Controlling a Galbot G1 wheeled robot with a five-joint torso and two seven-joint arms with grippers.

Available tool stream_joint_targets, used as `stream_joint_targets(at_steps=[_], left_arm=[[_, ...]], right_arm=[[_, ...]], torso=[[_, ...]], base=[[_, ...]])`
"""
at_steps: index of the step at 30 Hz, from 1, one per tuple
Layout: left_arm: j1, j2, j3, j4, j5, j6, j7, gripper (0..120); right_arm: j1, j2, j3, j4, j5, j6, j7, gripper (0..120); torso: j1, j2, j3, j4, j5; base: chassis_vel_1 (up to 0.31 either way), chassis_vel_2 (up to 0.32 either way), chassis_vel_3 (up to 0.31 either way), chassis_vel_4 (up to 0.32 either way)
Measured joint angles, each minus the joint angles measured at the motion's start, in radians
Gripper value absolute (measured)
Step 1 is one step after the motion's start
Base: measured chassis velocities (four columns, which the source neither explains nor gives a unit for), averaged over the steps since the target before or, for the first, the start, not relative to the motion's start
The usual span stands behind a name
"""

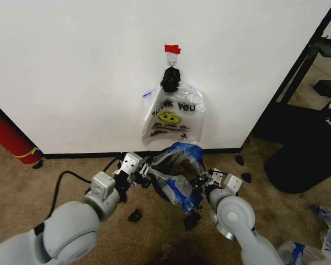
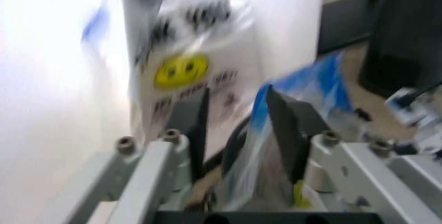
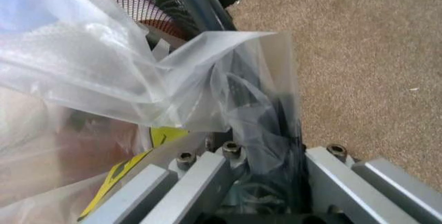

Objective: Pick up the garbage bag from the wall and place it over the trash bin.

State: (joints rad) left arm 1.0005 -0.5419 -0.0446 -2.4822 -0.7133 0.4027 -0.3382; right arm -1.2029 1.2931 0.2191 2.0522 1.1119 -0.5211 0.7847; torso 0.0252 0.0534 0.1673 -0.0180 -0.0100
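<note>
White wall (image 1: pixel 71 66) standing behind with a smiley bag (image 1: pixel 174 118) hanging on it, trash bin (image 3: pixel 186 6) sitting below on the carpet, crinkly blue-patched garbage bag (image 1: pixel 179 171) lying draped over its rim, left tool (image 1: pixel 148 172) open beside the plastic and right tool (image 1: pixel 205 182) pinching it at the opposite side.

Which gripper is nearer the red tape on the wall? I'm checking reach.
Left. The left gripper sits at the garbage bag's wall-side edge, below the red tape; the right gripper holds the bag's farther side, lower.
</note>
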Motion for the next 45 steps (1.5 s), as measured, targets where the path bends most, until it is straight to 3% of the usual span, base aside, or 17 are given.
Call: stream_joint_targets(at_steps=[5, 8, 10, 11, 14, 17, 20, 27, 33, 37, 45], left_arm=[[-0.069, 0.069, 0.055, -0.001, 0.048, -0.049, 0.128, 58], [-0.173, 0.095, 0.162, 0.055, 0.12, -0.036, 0.209, 70], [-0.303, 0.088, 0.309, 0.116, 0.181, -0.035, 0.236, 80], [-0.303, 0.088, 0.309, 0.116, 0.181, -0.035, 0.236, 80], [-0.468, 0.053, 0.477, 0.189, 0.209, -0.015, 0.273, 91], [-0.548, 0.033, 0.536, 0.22, 0.209, 0.021, 0.292, 98], [-0.594, 0.014, 0.569, 0.24, 0.22, 0.029, 0.295, 98], [-0.692, -0.058, 0.661, 0.305, 0.292, 0.016, 0.294, 94], [-0.765, -0.105, 0.746, 0.342, 0.306, -0.006, 0.294, 74], [-0.793, -0.122, 0.794, 0.36, 0.307, -0.019, 0.294, 55], [-0.798, -0.128, 0.809, 0.375, 0.306, -0.027, 0.289, 27]], right_arm=[[0.009, -0.003, -0.019, -0.002, -0.003, -0.003, 0.0, 0], [0.017, -0.017, -0.035, -0.005, -0.003, -0.007, 0.0, 0], [0.02, -0.025, -0.037, -0.005, -0.003, -0.008, 0.001, 0], [0.02, -0.025, -0.037, -0.005, -0.003, -0.008, 0.001, 0], [0.02, -0.034, -0.038, -0.005, -0.002, -0.01, 0.004, 0], [0.019, -0.037, -0.039, -0.004, -0.001, -0.012, 0.006, 0], [0.015, -0.038, -0.039, -0.003, -0.001, -0.015, 0.006, 0], [-0.003, -0.037, -0.036, -0.003, -0.008, -0.022, 0.003, 0], [-0.007, -0.038, -0.035, -0.002, -0.011, -0.025, 0.004, 0], [-0.008, -0.037, -0.038, -0.004, -0.015, -0.029, 0.007, 0], [-0.011, -0.041, -0.046, -0.004, -0.019, -0.031, 0.009, 0]], torso=[[0.0, 0.0, 0.0, 0.0, 0.0001], [0.0, 0.0, 0.0, 0.0006, -0.0001], [0.0, 0.0, 0.0, 0.0001, -0.0001], [0.0, 0.0, 0.0, 0.0001, -0.0001], [0.0, 0.0, 0.0, -0.0006, -0.0001], [0.0, 0.0, 0.0, -0.0002, 0.0002], [0.0, 0.0, 0.0, 0.0, 0.0], [0.0, 0.0, 0.0, 0.0, 0.0002], [0.0, 0.0, 0.0, -0.0001, 0.0002], [0.0, 0.0, 0.0, -0.0001, 0.0001], [0.0, 0.0, 0.0, 0.0, 0.0001]], base=[[0.0, 0.0, 0.0, 0.0], [0.0, 0.0, 0.0, 0.0], [0.0, 0.0, 0.0, 0.0], [0.0, 0.0, 0.0, 0.0], [0.0, 0.0, 0.0, 0.0], [0.0, 0.0, 0.0, 0.0], [0.0, 0.0, 0.0, 0.0], [0.0, 0.0, 0.0, 0.0], [0.0, 0.0, 0.0, 0.0], [0.0, 0.0, 0.0, 0.0], [0.0, 0.0, 0.0, 0.0]])
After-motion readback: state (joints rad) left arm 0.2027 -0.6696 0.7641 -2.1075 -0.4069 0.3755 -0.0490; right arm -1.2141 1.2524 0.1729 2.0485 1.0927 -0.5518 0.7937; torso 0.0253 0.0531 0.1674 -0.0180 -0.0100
